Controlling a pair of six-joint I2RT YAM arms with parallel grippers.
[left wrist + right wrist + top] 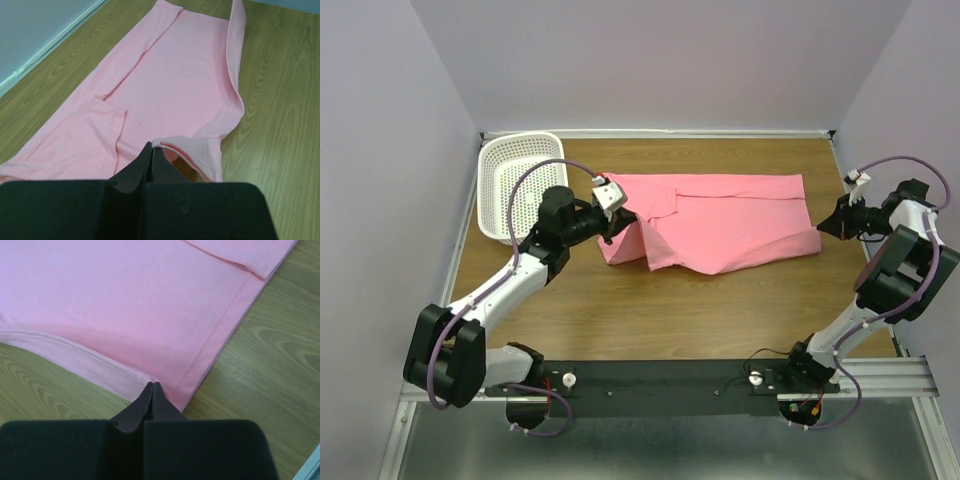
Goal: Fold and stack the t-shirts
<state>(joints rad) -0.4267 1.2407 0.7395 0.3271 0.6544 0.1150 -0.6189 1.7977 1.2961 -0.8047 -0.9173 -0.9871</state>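
The salmon-pink t-shirt (720,220) lies partly folded across the middle of the wooden table. My left gripper (620,222) is shut on the t-shirt's left edge and holds that edge lifted; in the left wrist view its closed tip (151,146) pinches a raised fold of the t-shirt (170,85). My right gripper (823,228) is shut on the t-shirt's near right corner; in the right wrist view its closed tip (152,386) grips the hem of the t-shirt (130,300). The collar label is hidden.
A white perforated plastic basket (515,185) stands at the back left, just behind my left arm. Grey walls enclose the table on three sides. Bare wood (700,310) shows between the t-shirt and the arm bases.
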